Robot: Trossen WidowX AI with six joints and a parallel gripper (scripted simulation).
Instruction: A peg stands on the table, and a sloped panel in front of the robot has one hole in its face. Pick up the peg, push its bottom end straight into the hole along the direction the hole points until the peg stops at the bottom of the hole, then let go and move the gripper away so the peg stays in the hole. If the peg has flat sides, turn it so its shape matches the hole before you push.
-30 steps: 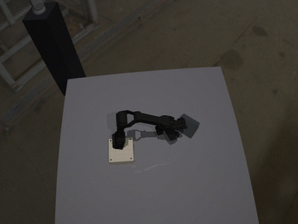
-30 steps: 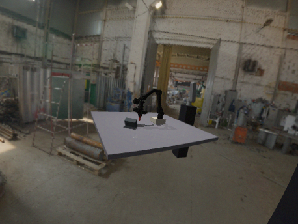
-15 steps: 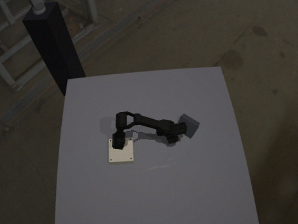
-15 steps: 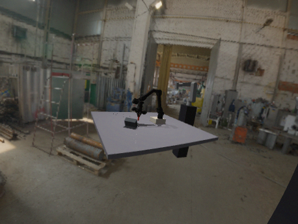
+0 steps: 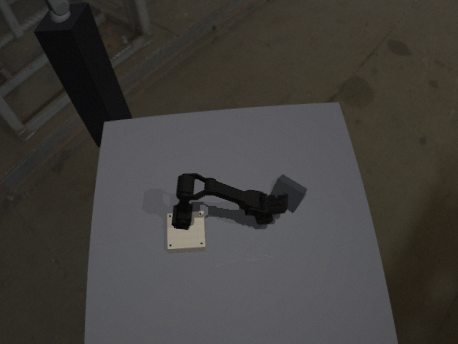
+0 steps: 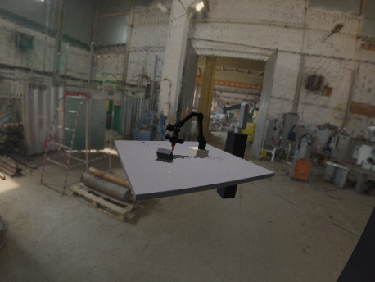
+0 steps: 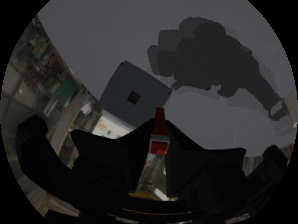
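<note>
A red peg (image 6: pixel 173 147) (image 7: pixel 159 121) with flat sides and a pale band near one end is held between the fingers. My gripper (image 6: pixel 173 142) (image 7: pixel 158 123) is shut on it; in the top view the arm hides the peg. The dark grey sloped panel (image 5: pixel 296 191) (image 6: pixel 164 155) (image 7: pixel 116 85) has a small square hole (image 7: pixel 133 97) in its face. In the wrist view the peg's free end is to the right of the hole and below it, by the panel's lower right edge. In the exterior view the peg's end shows just above the panel's right end. I see no contact.
The arm's cream base plate (image 5: pixel 187 240) (image 6: pixel 199 152) sits on the grey table (image 5: pixel 240 300) (image 6: pixel 196 172). The arm's shadow lies on the table beside the panel in the wrist view. A black pedestal (image 5: pixel 82 70) (image 6: pixel 236 143) stands beyond the table edge.
</note>
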